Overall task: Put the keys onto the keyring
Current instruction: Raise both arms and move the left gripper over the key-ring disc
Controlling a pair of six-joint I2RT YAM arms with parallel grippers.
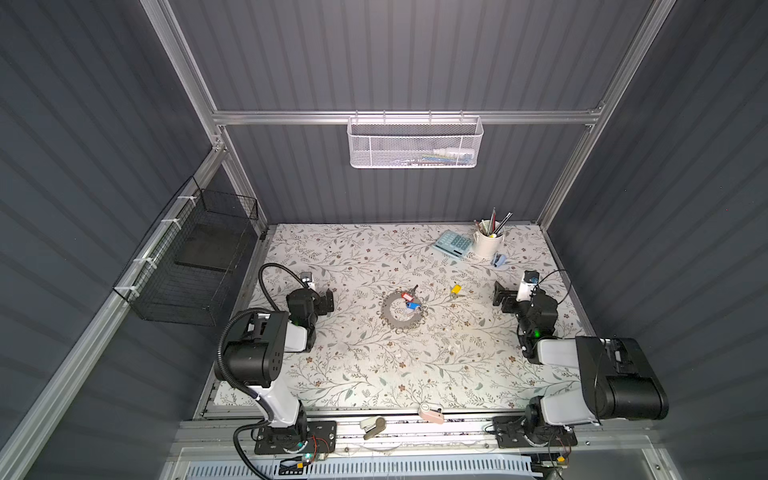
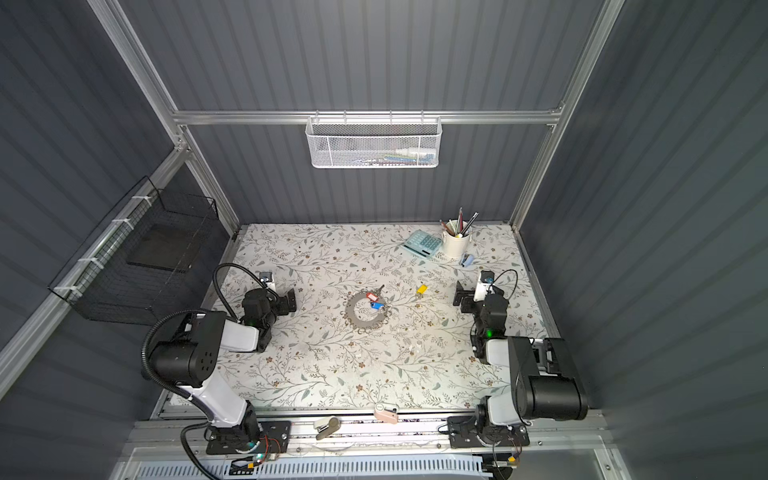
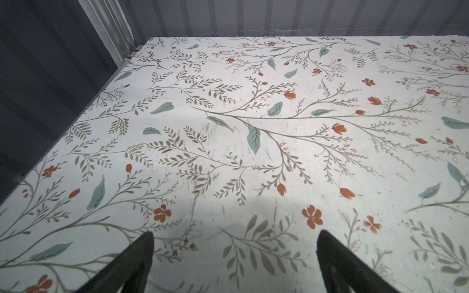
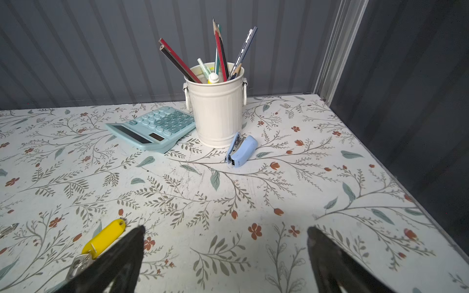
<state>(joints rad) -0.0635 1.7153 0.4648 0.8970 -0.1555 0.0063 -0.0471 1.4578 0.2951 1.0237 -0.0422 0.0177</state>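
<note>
Front edge of the table (image 1: 374, 374): a drab stapler (image 1: 374, 428) and a pink gadget (image 1: 431, 413) lay on the rail there, neither of them part of the job.
Keyring: the keyring (image 1: 388, 311) lay flat at the middle of the table, well apart from every edge, and neither arm touched it.
Left gripper: the left gripper (image 3: 235, 234) sat near the table's left edge with its jaws spread wide and nothing between them.
Right gripper: the right gripper (image 4: 225, 229) sat near the right edge, also spread and empty.
Blue-tagged key: the blue-tagged key (image 1: 412, 306) rested on the ring's right-hand band.
Red-tagged key: the red-tagged key (image 1: 407, 296) lay over the ring's far rim (whether either key was hooked on a wire loop was too small to tell).
Yellow-tagged key: the yellow-tagged key (image 4: 105, 238) lay loose on the table between the keyring and the right gripper, clearly apart from the ring.
Far right corner: a calculator (image 4: 152, 126), a pencil cup (image 4: 215, 114) and a pale blue stapler (image 4: 241, 151) stood close together.
Done: at most two keys were on the ring, and that was not certain.
Left: the yellow-tagged key certainly remained to be fetched and hung, and the right arm looked the better placed for it.
</note>
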